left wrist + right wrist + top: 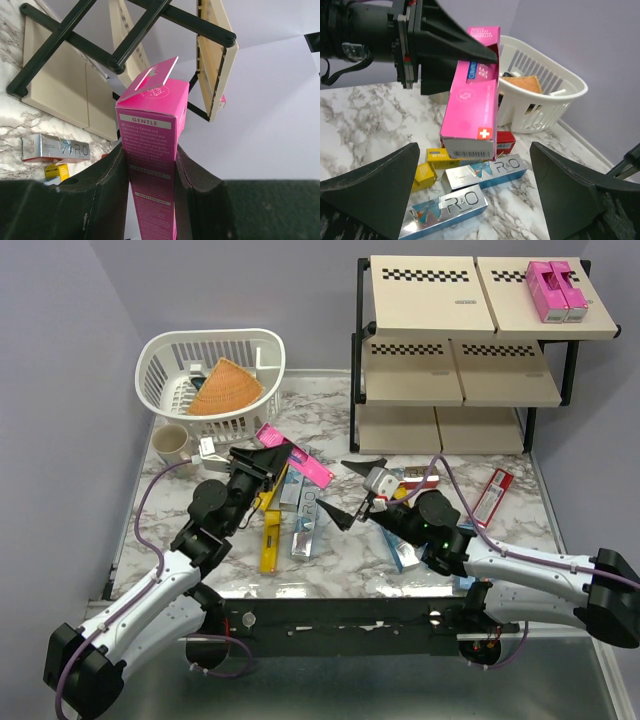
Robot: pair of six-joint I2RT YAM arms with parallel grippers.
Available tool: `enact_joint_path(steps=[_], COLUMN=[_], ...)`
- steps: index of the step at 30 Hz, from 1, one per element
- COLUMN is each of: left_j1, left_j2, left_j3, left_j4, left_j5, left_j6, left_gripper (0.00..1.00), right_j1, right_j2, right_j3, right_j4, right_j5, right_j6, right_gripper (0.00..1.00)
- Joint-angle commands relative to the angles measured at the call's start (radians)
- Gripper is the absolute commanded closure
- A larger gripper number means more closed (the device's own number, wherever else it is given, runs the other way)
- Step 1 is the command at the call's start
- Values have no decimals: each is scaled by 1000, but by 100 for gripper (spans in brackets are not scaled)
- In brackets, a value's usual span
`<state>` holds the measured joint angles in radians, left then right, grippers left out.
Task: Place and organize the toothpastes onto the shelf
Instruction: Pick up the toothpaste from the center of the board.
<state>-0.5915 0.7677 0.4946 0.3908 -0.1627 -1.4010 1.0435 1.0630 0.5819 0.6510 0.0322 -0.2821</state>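
My left gripper (272,458) is shut on a pink toothpaste carton (312,466), held above the table with its free end toward the right. In the left wrist view the carton (152,145) stands clamped between both fingers (105,200). My right gripper (352,490) is open beside it, holding nothing; its wrist view shows the pink carton (472,107) just beyond the wide fingers (375,190). Silver-blue (485,172), yellow (437,157) and red (506,142) toothpastes lie on the marble. The shelf (430,300) stands at the back right with two pink cartons (556,290) on its top tier.
A white basket (160,380) holding an orange cone-shaped thing sits at the back left, with a beige cup (170,445) in front of it. A red carton (495,495) and a light blue one (405,552) lie near the right arm.
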Motion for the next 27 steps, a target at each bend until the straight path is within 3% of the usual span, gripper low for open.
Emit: enact_joint_path(steps=[1,8,21,24,25,27], left_j1=[-10,-11,-13,-13,-13,-13], left_j2=[4,4,-2,-22,-30,-57], left_j3=[22,19,12,12,16,24], left_j4=[-9,5,8,-7,-23,-50], left_j5=[-46,-44,-57,-73,-80,-95], left_j6=[-24,-27,-3,26,39,95], left_gripper=[84,84,83,63,47,33], right_j1=[27,41,59,59,59,59], right_j2=[44,92,123,112,106,88], right_j3=[9,41,82,93,99,121], right_j4=[162,153,122,87,61,21], right_j5=[144,132,117,133,140,167], right_j6=[-107,-108,-94,-71,-63,-31], right_gripper=[0,12,53,61,63,71])
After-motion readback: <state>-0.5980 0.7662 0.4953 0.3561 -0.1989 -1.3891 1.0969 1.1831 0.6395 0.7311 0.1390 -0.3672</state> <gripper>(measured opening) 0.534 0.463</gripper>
